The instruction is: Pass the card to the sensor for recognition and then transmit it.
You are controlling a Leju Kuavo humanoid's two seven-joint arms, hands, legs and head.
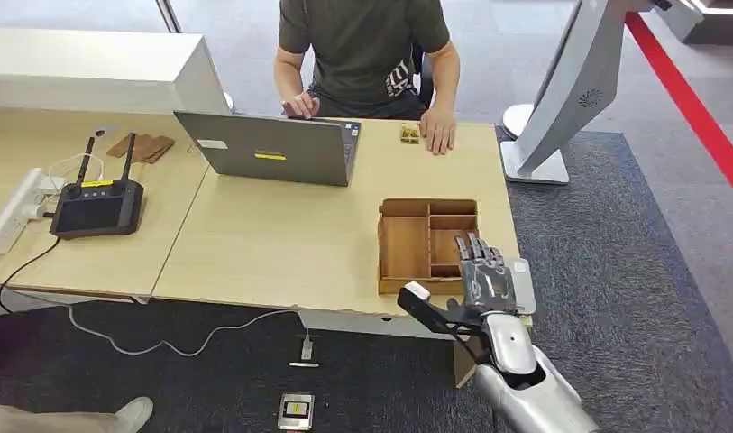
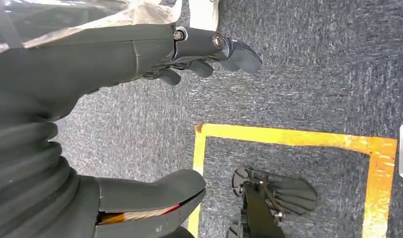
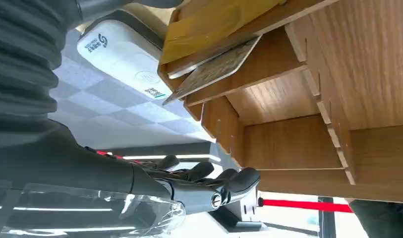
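One wooden tray (image 1: 403, 245) sits on the table, with four compartments that can be made out. One card sticks out of one of them, seen in the right wrist view. One white sensor (image 3: 122, 59) lies beside the tray. There is one laptop (image 1: 268, 149), one controller (image 1: 96, 209) with two antennas, one power strip (image 1: 15, 209), and one person (image 1: 367, 54) at the table (image 1: 272, 244).

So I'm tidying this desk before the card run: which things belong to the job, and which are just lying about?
For the job:
- card, sticking out of a slot of the wooden tray
- white sensor beside the tray
- right hand, above the tray's near right corner

Lying about:
- laptop
- black controller
- power strip
- brown pieces behind the controller
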